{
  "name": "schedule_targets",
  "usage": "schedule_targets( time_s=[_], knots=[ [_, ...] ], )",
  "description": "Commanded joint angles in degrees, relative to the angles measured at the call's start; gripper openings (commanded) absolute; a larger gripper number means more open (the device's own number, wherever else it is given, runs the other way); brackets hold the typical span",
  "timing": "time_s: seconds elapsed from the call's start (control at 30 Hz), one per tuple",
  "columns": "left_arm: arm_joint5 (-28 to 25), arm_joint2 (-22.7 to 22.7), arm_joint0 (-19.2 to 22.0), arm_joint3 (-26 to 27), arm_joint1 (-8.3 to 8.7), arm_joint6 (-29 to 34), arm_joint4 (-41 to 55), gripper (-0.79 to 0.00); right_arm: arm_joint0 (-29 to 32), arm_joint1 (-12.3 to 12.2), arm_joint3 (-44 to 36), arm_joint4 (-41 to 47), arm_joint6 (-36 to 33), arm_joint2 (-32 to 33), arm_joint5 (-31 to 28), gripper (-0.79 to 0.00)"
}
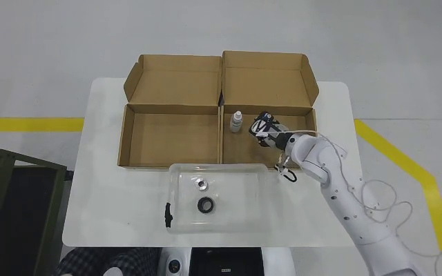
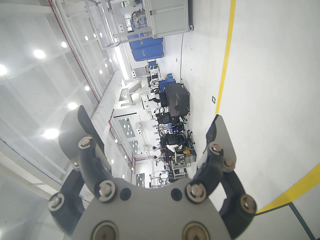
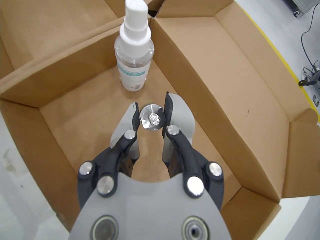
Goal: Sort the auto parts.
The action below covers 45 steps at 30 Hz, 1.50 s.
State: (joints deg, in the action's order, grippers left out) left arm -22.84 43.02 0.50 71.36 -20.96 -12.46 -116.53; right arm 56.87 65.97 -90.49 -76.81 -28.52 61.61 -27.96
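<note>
Over the right box [image 3: 212, 81], the right gripper [image 3: 151, 114] is clamped on a metal disc [image 3: 153, 123], just beside an upright bottle [image 3: 133, 58] (standing in the box's corner). The left gripper [image 2: 150, 123] is spread wide, holding nothing. A black ring [image 1: 206, 205] and a small metal part [image 1: 201, 184] lie in the clear tray [image 1: 181, 172].

Industrial lab hall, yellow floor tape [image 2: 226, 51] beside the fingers [image 2: 221, 133] of the left gripper [image 2: 149, 113], aluminium-framed enclosure [image 2: 160, 8] far beyond them, cluttered workstations [image 2: 175, 106] between them, ceiling lights [image 2: 39, 54].
</note>
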Motion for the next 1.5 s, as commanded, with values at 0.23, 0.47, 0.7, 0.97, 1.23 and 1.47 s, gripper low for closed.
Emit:
schedule_targets(
  time_s=[0.23,0.47,0.7,0.97,1.23,1.47],
  knots=[
    [0.0,0.0,0.0,0.0,0.0,0.0,0.0,0.0,-3.7,1.2,4.6,-0.4,-1.1,-3.7,0.7,-0.785],
    [0.0,0.0,0.0,0.0,0.0,0.0,0.0,0.0,-5.7,1.9,7.3,-1.2,-1.9,-5.4,1.0,-0.68],
    [0.0,0.0,0.0,0.0,0.0,0.0,0.0,0.0,-6.5,2.3,8.8,-1.5,-2.1,-6.1,1.1,-0.545],
    [0.0,0.0,0.0,0.0,0.0,0.0,0.0,0.0,-4.5,1.8,3.9,-1.2,-2.7,-3.6,0.7,-0.431],
    [0.0,0.0,0.0,0.0,0.0,0.0,0.0,0.0,1.8,0.1,-7.8,-2.3,-3.1,2.6,-0.9,-0.394],
    [0.0,0.0,0.0,0.0,0.0,0.0,0.0,0.0,8.9,-1.0,-18.1,-2.7,-1.9,5.8,-3.5,-0.305]
  ],
)
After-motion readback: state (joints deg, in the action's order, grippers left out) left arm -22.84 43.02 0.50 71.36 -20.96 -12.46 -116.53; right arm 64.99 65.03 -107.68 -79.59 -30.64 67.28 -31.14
